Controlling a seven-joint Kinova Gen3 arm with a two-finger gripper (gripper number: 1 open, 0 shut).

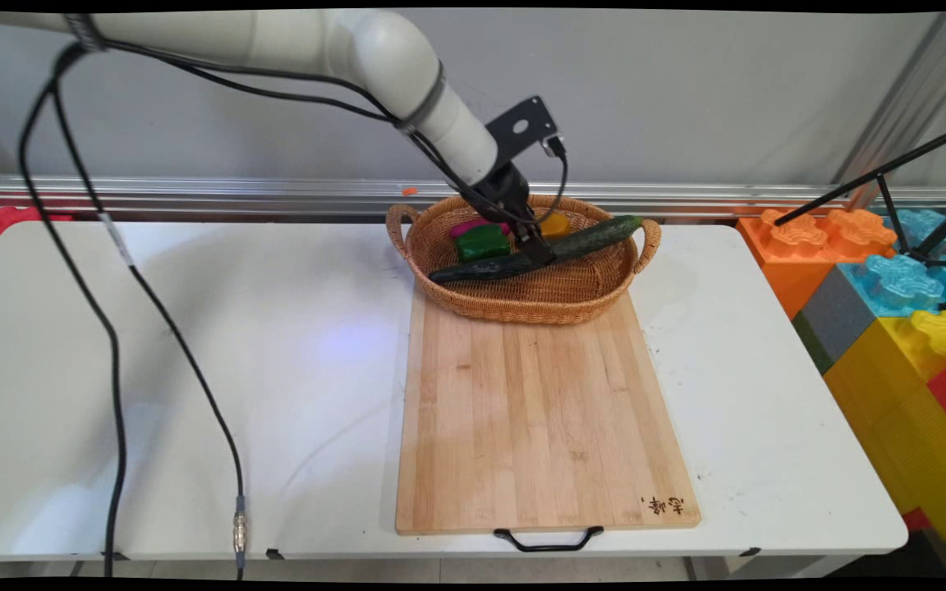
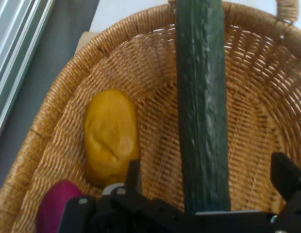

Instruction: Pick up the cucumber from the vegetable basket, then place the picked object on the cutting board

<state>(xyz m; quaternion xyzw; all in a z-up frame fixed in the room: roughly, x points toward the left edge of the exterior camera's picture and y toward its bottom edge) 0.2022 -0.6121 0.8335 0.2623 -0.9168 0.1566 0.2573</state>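
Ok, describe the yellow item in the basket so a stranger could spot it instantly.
Find the wicker basket at the far end of the wooden cutting board. Inside, beyond the long cucumber, lies a yellow potato-shaped lump: the only yellow thing, rounded and dimpled, unlike its green and magenta neighbours.

A wicker basket (image 1: 522,304) with two handles is sitting on the far end of a bamboo cutting board (image 1: 543,419), which is lying on the white desk (image 1: 194,369). A long dark green cucumber (image 1: 596,238) is lying slantwise across the basket, its right end resting near the right handle. Behind it a green block-shaped item (image 1: 481,243) is lying beside a magenta item (image 1: 466,227), and a yellow potato-like item (image 2: 111,136) is lying against the back wall of the basket. Big toy building blocks (image 1: 900,328) in orange, blue, grey, yellow and red are standing to the right of the desk.
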